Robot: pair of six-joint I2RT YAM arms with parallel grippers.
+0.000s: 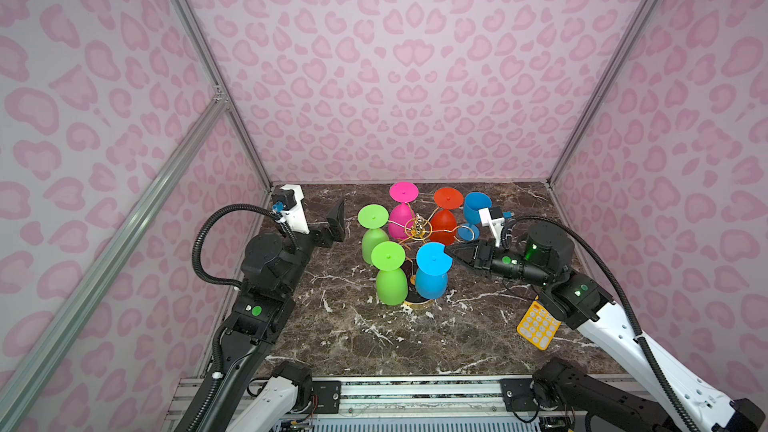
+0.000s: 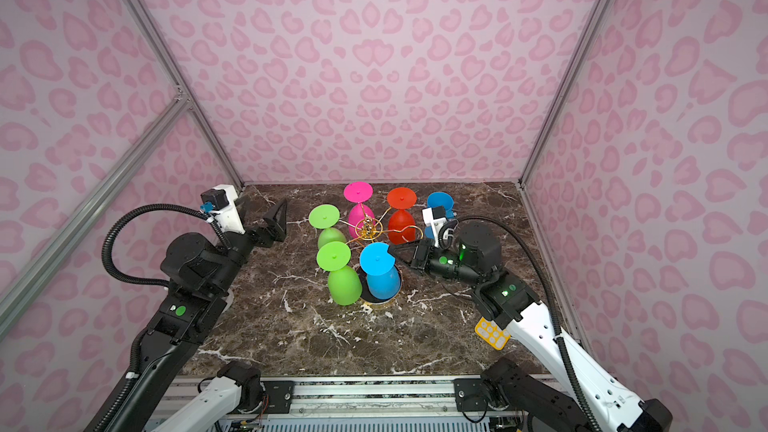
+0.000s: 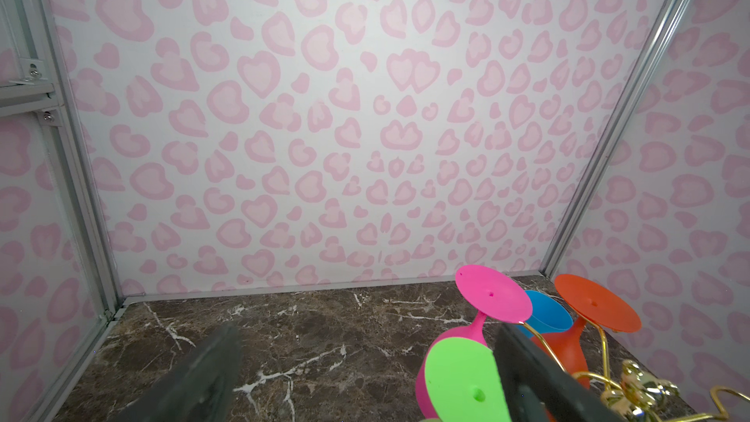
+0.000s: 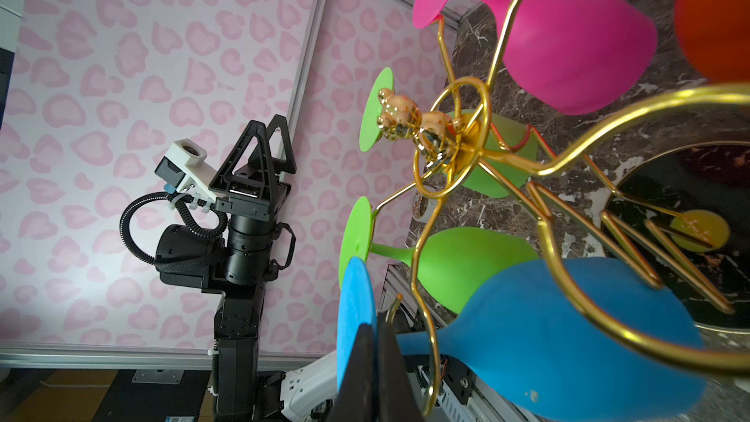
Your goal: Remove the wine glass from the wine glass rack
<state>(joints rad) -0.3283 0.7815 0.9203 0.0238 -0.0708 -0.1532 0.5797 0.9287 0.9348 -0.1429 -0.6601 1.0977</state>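
wine glass (image 1: pixel 432 270) in blue hangs upside down on the near side of the wine glass rack (image 1: pixel 417 228), which stands on the marble table (image 1: pixel 374 338), toward the back wall. right gripper (image 1: pixel 449 250) is closed on the edge of its round foot. two green glasses (image 1: pixel 388 272), a pink glass (image 1: pixel 401 220) and an orange glass (image 1: pixel 444 226) hang on the other arms. left gripper (image 3: pixel 367 334) stands wide apart left of the rack, holding nothing.

Both top views overlook the wine glass rack (image 1: pixel 417 228); wrist views sit seemingly nearer.
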